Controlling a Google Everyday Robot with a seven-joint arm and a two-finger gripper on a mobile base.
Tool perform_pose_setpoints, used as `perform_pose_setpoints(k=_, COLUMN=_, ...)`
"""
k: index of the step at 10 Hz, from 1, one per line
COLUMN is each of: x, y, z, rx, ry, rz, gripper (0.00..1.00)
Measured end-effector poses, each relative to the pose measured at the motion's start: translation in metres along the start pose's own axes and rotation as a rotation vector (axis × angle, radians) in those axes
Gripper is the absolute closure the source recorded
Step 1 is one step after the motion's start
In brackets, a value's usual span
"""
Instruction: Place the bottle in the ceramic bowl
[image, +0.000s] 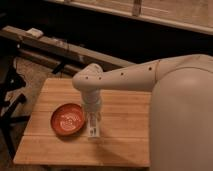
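The ceramic bowl (68, 119), red-orange with a paler centre, sits on the left half of the wooden table (120, 145). My gripper (93, 128) points down just right of the bowl's rim, hanging from the white arm (125, 77). A slim pale bottle (93, 132) hangs upright in the gripper, held a little above the table. Its shadow falls on the wood below it. The bottle is beside the bowl, not over it.
The robot's large white body (182, 125) fills the right side and covers the table's right edge. A dark bench or rail (55, 47) runs behind the table. Black stand legs (12, 92) are on the floor at the left.
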Motion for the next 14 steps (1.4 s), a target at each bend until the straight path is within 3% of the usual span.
perform_pose_setpoints(k=4, x=-0.057, y=0.027, z=-0.009, rx=0.041, ry=-0.021, rz=-0.106, gripper=1.00)
perform_pose_setpoints(k=7, x=-0.089, y=0.056, z=-0.010, rx=0.042, ry=-0.024, rz=-0.159, gripper=1.00)
perform_pose_setpoints(k=10, x=-0.107, y=0.087, z=-0.009, rx=0.032, ry=-0.010, rz=-0.230, gripper=1.00)
perform_pose_setpoints(k=12, x=-0.110, y=0.099, z=0.005, rx=0.029, ry=0.020, rz=-0.261, gripper=0.99)
perform_pose_setpoints(k=14, x=-0.103, y=0.105, z=0.022, rx=0.033, ry=0.049, rz=-0.276, gripper=0.82)
